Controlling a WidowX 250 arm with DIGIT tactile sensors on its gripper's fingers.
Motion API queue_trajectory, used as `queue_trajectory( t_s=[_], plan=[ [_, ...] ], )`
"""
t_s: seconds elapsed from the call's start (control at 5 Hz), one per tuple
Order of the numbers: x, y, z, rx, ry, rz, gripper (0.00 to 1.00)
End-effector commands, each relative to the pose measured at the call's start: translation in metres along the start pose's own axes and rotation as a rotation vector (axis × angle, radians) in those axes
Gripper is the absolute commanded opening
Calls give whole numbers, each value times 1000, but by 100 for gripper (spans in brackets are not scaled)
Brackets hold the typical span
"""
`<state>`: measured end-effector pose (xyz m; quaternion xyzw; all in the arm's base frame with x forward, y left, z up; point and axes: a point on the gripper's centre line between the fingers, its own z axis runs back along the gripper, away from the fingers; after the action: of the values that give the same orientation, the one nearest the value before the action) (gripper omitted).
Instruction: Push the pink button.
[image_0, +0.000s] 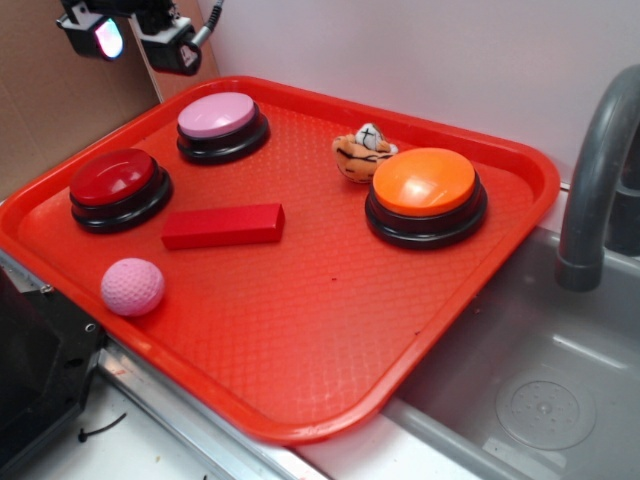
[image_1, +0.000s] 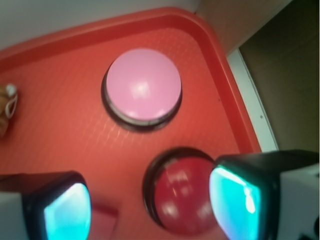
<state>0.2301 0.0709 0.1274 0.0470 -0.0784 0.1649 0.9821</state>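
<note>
Hovering at the exterior view's upper left, the gripper (image_0: 135, 38) has its fingers (image_1: 235, 202) spread and empty. The pink button (image_0: 217, 115) sits at the red tray's (image_0: 300, 300) upper left. I'd centre over its dome, clear of the red button (image_0: 111, 177), then press straight down.
</note>
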Motion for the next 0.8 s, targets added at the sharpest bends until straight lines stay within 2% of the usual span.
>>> queue_trajectory(
  t_s=[0.0, 0.2, 0.4, 0.6],
  plan=[
    [30, 26, -32, -69, -17, 139, 100],
    [35, 23, -56, -53, -1, 164, 100],
    [42, 18, -68, -44, -29, 161, 100],
    [45, 18, -74, -72, -27, 138, 100]
  ],
)
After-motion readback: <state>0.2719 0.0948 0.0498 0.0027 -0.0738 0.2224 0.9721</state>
